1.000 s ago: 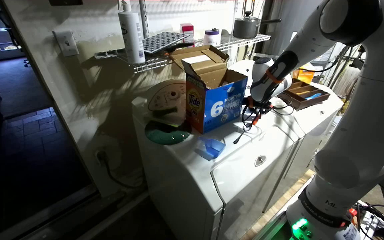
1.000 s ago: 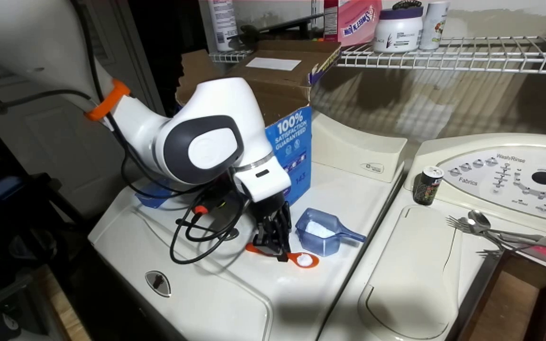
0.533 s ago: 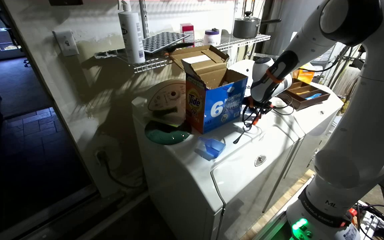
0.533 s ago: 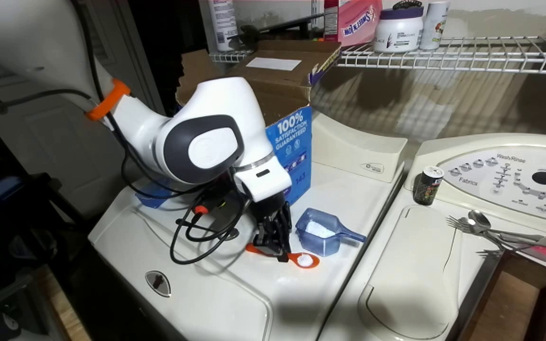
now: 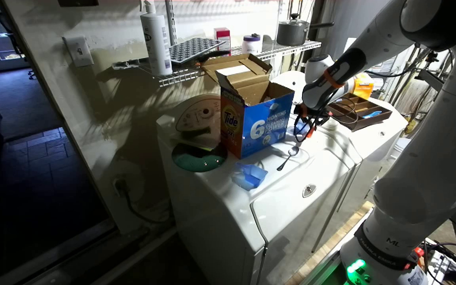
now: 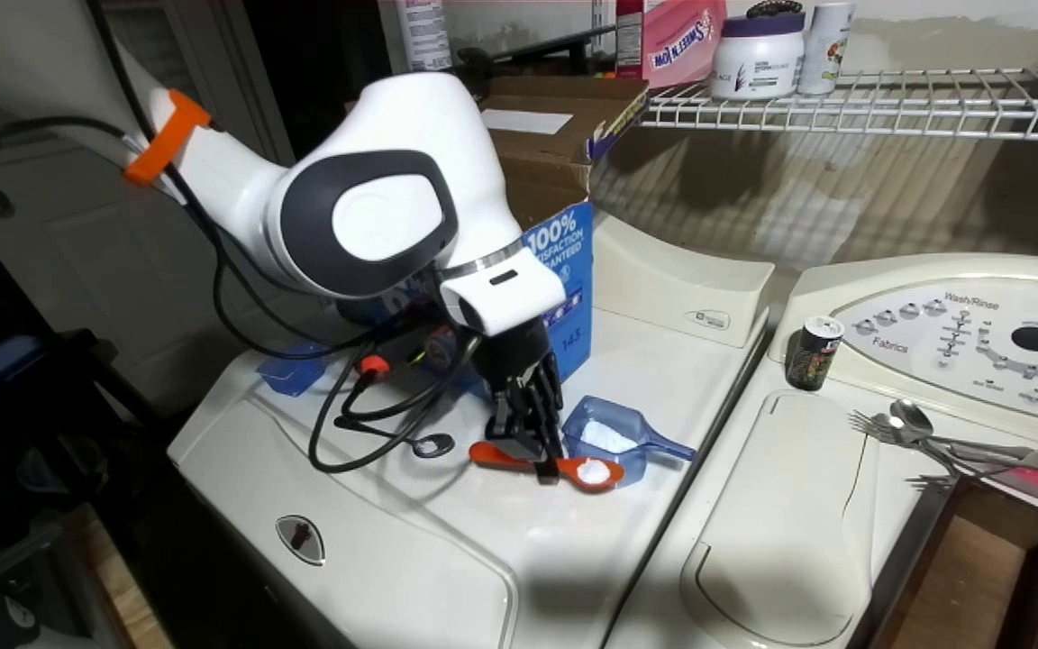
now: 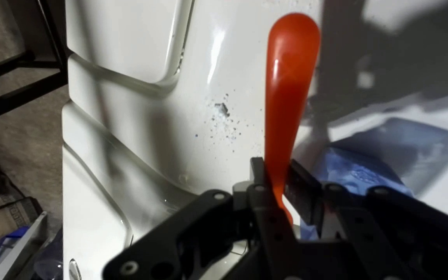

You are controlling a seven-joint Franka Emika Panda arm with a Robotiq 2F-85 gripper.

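My gripper (image 6: 548, 464) is shut on an orange-red spoon (image 6: 496, 457), gripping its narrow part near the bowl. White powder fills the bowl, which faces right in that exterior view and overlaps the near wall of a blue scoop (image 6: 623, 419) that also contains white powder. The spoon seems to hang slightly above the white machine top. Looking from the wrist, its handle (image 7: 292, 74) points away between the fingers, while most of the bowl is hidden by the gripper; a blue scoop (image 7: 358, 169) shows at right. In the remaining exterior view, cables obscure the fingertips.
An open Tide box (image 5: 265, 126) stands beside the arm. A metal spoon (image 6: 433, 444) and a blue container (image 6: 292, 371) lie on the same machine top. On the neighbouring machine are a small can (image 6: 814, 356), cutlery (image 6: 960, 446) and a wooden tray (image 6: 978, 550). A wire shelf (image 6: 897, 113) hangs behind.
Over the last half second the arm has shifted, carrying the spoon slightly up and right in both exterior views. The metal spoon's bowl has come into sight; the grip is unchanged.
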